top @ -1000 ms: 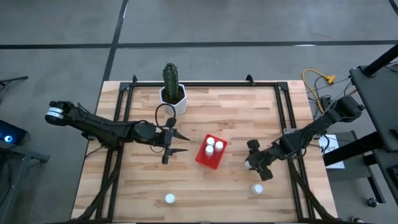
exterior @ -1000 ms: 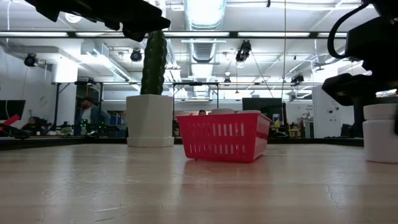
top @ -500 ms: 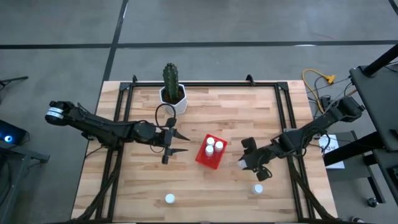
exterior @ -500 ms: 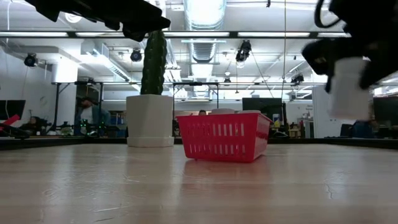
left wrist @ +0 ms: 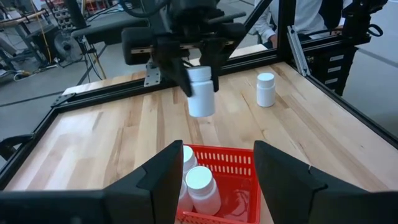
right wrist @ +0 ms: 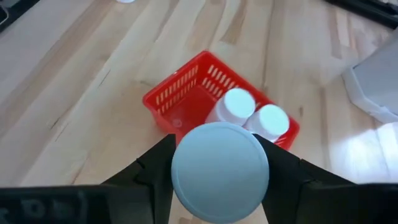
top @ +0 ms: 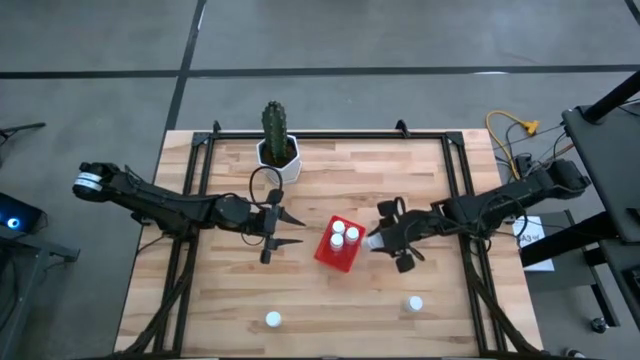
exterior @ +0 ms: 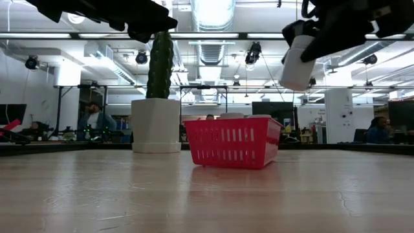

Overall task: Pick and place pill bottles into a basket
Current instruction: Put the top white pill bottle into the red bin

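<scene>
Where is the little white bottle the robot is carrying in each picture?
High view: the carried bottle is in the right gripper, just right of the red basket.
Low view: bottle high up, right of the basket.
Left wrist view: bottle hanging beyond the basket.
Right wrist view: its cap fills the bottom middle.
Shared landmark: the basket.

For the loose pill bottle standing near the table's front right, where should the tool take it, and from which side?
That bottle stands upright and alone on the table, cap up. Probably best: come straight down from above and close the fingers across the round body just under the cap. Nothing stands close beside it. The right tool is holding another bottle just short of the basket.
</scene>
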Controlling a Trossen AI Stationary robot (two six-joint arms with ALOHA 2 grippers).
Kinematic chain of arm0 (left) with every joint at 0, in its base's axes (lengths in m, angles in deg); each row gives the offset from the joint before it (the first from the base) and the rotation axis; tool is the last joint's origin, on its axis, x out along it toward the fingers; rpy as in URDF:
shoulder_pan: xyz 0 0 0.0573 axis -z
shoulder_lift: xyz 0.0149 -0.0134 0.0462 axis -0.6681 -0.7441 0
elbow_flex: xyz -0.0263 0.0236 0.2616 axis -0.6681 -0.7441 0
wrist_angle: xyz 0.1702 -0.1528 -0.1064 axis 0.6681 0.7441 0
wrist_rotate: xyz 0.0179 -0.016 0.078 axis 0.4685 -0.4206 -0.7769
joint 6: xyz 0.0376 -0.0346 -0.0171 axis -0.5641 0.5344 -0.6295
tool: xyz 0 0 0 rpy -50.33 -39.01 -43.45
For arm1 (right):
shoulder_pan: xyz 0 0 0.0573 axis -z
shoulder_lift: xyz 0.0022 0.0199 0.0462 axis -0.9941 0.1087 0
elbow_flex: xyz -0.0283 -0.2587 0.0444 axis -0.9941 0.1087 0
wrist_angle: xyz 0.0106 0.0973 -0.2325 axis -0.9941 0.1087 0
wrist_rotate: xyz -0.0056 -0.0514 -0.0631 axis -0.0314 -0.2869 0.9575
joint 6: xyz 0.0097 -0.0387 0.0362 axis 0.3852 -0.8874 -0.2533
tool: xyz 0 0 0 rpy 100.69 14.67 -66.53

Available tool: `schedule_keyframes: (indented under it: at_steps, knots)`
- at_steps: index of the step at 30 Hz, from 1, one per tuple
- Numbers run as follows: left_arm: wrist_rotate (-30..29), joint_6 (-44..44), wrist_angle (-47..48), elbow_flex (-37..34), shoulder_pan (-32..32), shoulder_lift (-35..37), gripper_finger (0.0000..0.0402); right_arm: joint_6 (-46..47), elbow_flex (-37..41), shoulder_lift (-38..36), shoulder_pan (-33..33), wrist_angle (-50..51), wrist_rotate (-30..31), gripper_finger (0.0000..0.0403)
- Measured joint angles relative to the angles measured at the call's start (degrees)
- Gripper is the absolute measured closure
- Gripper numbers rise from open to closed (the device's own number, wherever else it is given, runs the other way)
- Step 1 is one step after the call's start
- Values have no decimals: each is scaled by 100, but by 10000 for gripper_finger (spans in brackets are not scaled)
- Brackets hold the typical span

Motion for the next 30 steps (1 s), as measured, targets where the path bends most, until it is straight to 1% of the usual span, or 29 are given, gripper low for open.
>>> schedule_keyframes:
  at_steps: [4, 8, 10, 13, 18, 22, 23, 27, 30]
  knots:
    - [1, -2, 1, 0, 0, 0, 223, -28, 2, 5, 144, -56, -58, 239]
    - [0, -2, -1, 0, 0, -2, 223, -90, 11, 213, 189, -299, -126, 239]
    - [1, -2, -16, 0, 0, -2, 223, -170, -26, 448, 184, -544, -171, 239]
    - [0, -6, -22, 2, 0, -2, 223, -241, -181, 901, 226, -501, -171, 239]
    - [1, -22, -14, 2, -2, -4, 223, -367, -650, 1641, 322, -525, -183, 239]
    - [0, -22, -15, 0, -2, -4, 223, -471, -1001, 2138, 401, -409, -389, 239]
    - [1, -19, -21, 0, -2, -4, 223, -475, -1078, 2238, 423, -353, -469, 239]
    - [1, -15, -16, 0, -7, -4, 223, -500, -1276, 2597, 442, -250, -483, 239]
    - [2, -11, -16, 0, -7, -4, 223, -543, -1342, 2729, 445, -249, -482, 239]
